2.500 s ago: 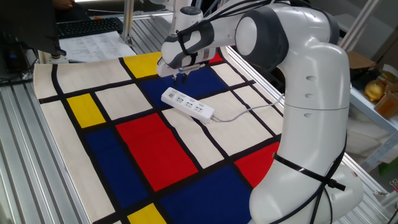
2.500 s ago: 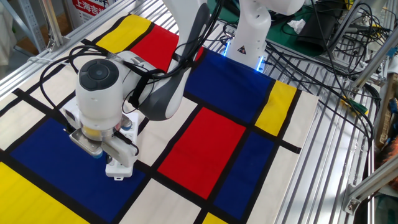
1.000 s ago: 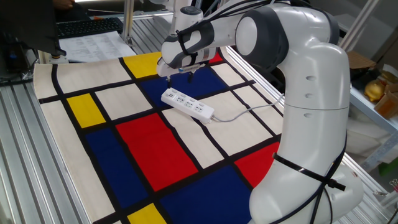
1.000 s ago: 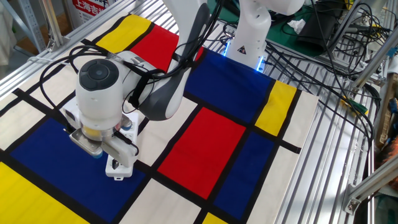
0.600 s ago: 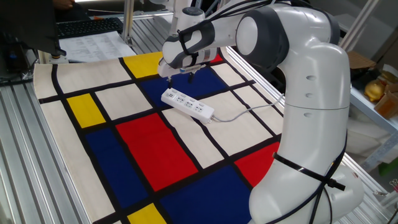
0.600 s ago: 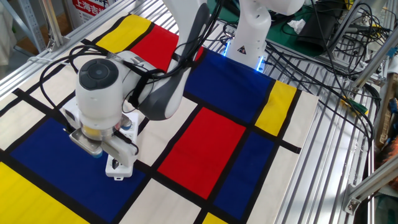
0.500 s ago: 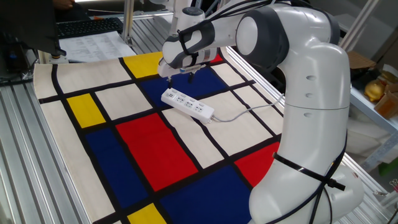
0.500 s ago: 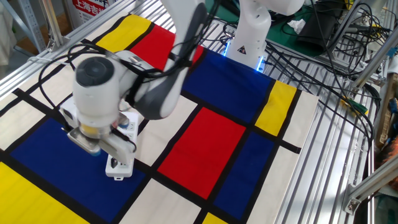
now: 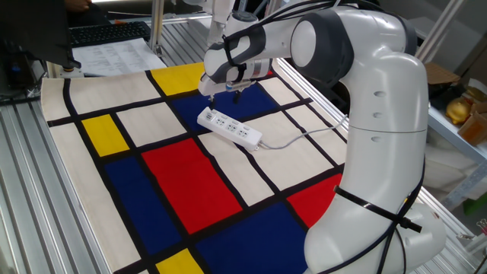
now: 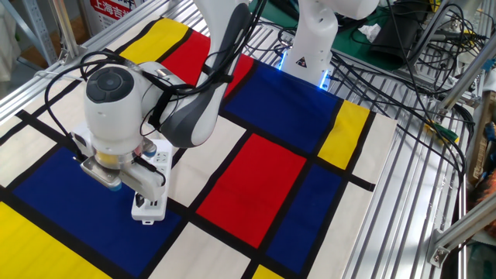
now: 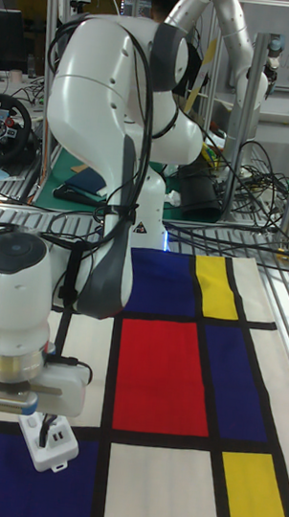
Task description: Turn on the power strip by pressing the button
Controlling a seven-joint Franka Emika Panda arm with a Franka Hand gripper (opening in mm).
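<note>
In one fixed view, the power strip (image 9: 229,128) lies flat on the surface (image 9: 84,205), which is covered by a cloth of red, blue, yellow and cream blocks with black lines. The strip sits slantwise where a blue block meets cream ones, and its pale cord (image 9: 304,135) trails off toward the arm's base. The end effector (image 9: 224,93) hangs just above the strip's far end, apart from it, with dark fingertips pointing down. Whether there is a gap between them cannot be told here; it holds nothing.

In the other fixed view, the arm's wrist housing covers most of the strip. Only the near end of the power strip (image 10: 149,204) shows, on a blue block beside a cream one. The end effector (image 10: 108,180) is over the blue block, just beside the strip's end; one dark fingertip shows over it.

In the tall fixed view, the end effector (image 11: 2,409) hangs above the cloth with the near end of the power strip (image 11: 51,443) poking out below and to the side of it. Its fingers are not clear enough to judge.
</note>
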